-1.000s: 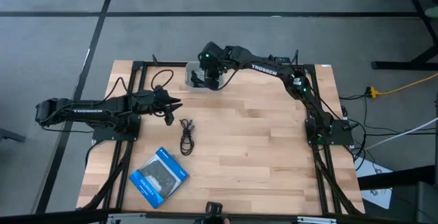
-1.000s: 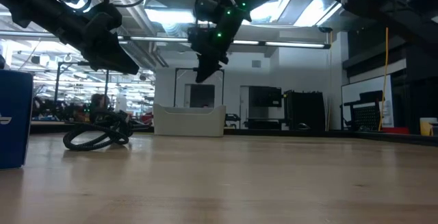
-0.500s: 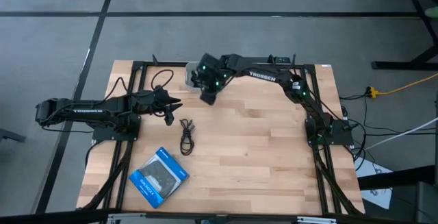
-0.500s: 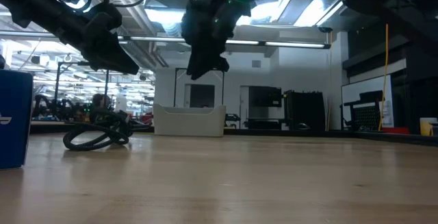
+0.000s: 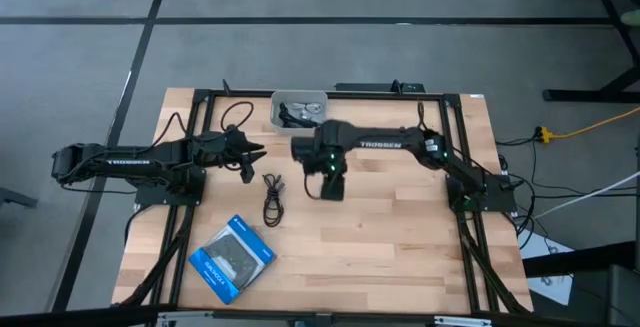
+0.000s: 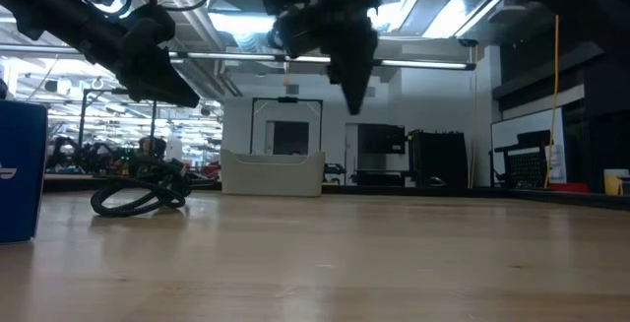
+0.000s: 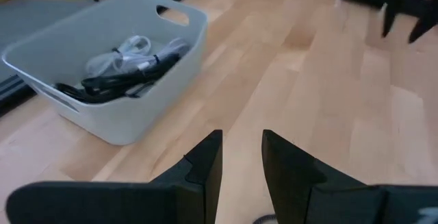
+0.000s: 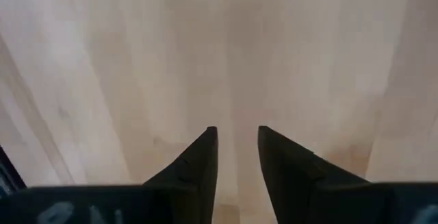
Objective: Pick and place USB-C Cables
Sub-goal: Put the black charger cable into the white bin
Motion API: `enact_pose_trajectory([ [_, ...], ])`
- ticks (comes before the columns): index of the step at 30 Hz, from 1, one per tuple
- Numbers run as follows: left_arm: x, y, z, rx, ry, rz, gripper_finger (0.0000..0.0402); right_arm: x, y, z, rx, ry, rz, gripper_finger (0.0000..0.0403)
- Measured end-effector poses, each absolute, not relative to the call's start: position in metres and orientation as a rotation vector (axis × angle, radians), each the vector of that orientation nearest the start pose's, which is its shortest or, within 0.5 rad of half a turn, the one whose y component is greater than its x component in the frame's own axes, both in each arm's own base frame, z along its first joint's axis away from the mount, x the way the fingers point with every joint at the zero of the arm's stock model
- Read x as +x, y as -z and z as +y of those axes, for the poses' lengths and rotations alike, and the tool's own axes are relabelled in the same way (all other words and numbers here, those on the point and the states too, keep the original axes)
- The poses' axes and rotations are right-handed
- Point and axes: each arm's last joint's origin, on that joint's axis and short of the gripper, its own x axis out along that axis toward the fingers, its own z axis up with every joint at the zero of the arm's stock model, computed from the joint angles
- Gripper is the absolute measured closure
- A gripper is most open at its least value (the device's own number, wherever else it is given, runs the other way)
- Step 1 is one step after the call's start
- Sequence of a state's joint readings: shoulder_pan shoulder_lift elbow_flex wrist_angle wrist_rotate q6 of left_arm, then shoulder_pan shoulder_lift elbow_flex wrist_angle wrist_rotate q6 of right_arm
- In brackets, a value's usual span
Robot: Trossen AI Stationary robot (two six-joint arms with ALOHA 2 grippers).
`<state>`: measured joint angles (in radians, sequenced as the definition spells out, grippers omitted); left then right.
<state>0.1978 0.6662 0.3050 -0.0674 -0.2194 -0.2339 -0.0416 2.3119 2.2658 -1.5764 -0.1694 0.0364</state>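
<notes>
One black cable [image 5: 272, 199] lies loose on the table [image 5: 380, 237]; I see the other cables [image 7: 123, 70] heaped in the white bin [image 7: 161, 80]. Right gripper [image 5: 331, 188] hangs over bare wood beside the loose cable, fingers slightly apart, holding nothing. Left gripper [image 5: 250, 156] near it, fingers slightly apart.

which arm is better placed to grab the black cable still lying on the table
Left. The left gripper hangs just beside the black cable, fingers a little apart and empty. The right gripper, also empty, is farther off over bare wood, away from the bin holding the other cables.
</notes>
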Motion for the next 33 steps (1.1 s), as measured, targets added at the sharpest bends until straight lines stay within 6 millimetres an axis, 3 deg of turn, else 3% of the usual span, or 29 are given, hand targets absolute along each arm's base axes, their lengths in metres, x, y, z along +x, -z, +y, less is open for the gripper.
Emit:
enact_pose_trajectory([
  [9, 0.141, -0.183, 0.030, -0.390, -0.424, 0.512, 0.0305, 0.438, -0.251, 0.046, -0.015, -0.242, 1.611, 0.0293],
  [12, 0.143, -0.186, 0.024, -0.439, -0.378, 0.496, 0.0307, 0.437, -0.251, 0.059, -0.139, -0.284, 1.604, 0.0293],
  [15, 0.149, -0.202, 0.017, -0.414, -0.374, 0.488, 0.0315, 0.435, -0.251, 0.067, -0.179, -0.306, 1.601, 0.0297],
  [19, 0.156, -0.234, 0.009, -0.305, -0.394, 0.640, 0.0331, 0.435, -0.251, 0.067, -0.187, -0.310, 1.602, 0.0308],
  [22, 0.157, -0.249, 0.005, -0.256, -0.429, 0.858, 0.0344, 0.435, -0.246, 0.062, -0.173, -0.294, 1.627, 0.0314],
  [25, 0.160, -0.248, 0.003, -0.291, -0.483, 1.038, 0.0358, 0.434, -0.233, 0.053, -0.156, -0.276, 1.669, 0.0319],
  [28, 0.168, -0.231, -0.003, -0.335, -0.479, 1.170, 0.0377, 0.429, -0.216, 0.046, -0.111, -0.221, 1.750, 0.0320],
  [33, 0.185, -0.217, -0.015, -0.285, -0.465, 1.204, 0.0398, 0.408, -0.198, 0.034, -0.094, -0.221, 1.871, 0.0321],
])
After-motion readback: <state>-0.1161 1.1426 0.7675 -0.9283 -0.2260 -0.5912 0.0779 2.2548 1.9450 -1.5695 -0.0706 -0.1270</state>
